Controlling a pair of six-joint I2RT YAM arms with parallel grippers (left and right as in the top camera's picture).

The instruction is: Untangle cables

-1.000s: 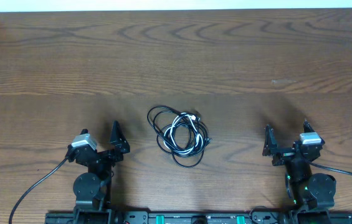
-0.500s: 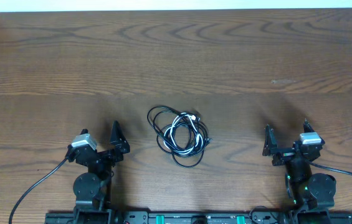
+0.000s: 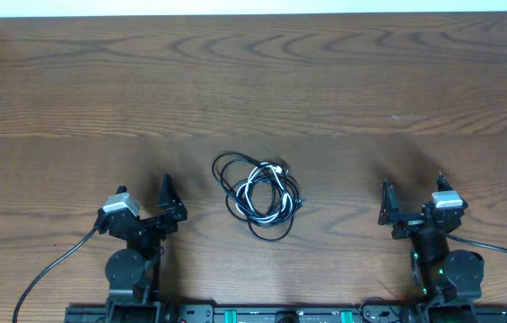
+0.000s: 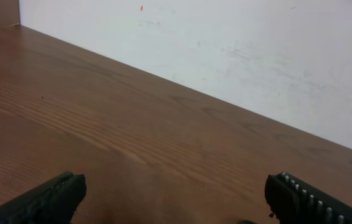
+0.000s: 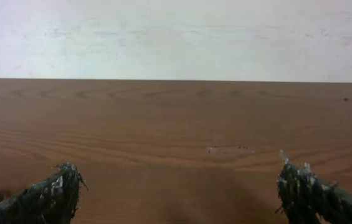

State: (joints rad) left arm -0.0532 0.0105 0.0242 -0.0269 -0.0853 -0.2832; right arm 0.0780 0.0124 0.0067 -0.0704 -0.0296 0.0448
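Overhead view: tangle of cables (image 3: 257,196) lying near the middle of a dark wood-grain counter (image 3: 343,81), slightly toward the near edge, black loops wound round one white cord. Wide stretches of wood on every side of the tangle, widest toward the far edge, bordered there by a white wall (image 3: 253,7). Close to the near edge, left gripper (image 4: 174,193) and right gripper (image 5: 179,180) held raised, one on each side of the cables and well apart from them, touching nothing. Both released, jaws spread wide, nothing between them. Thicker black wires (image 3: 56,260) trailing from the grippers toward the near corners. From the wrist cameras: long grain lines running up to the plain wall, faintly scuffed. Small pale scratch mark (image 5: 228,149) on the wood ahead of the right gripper.
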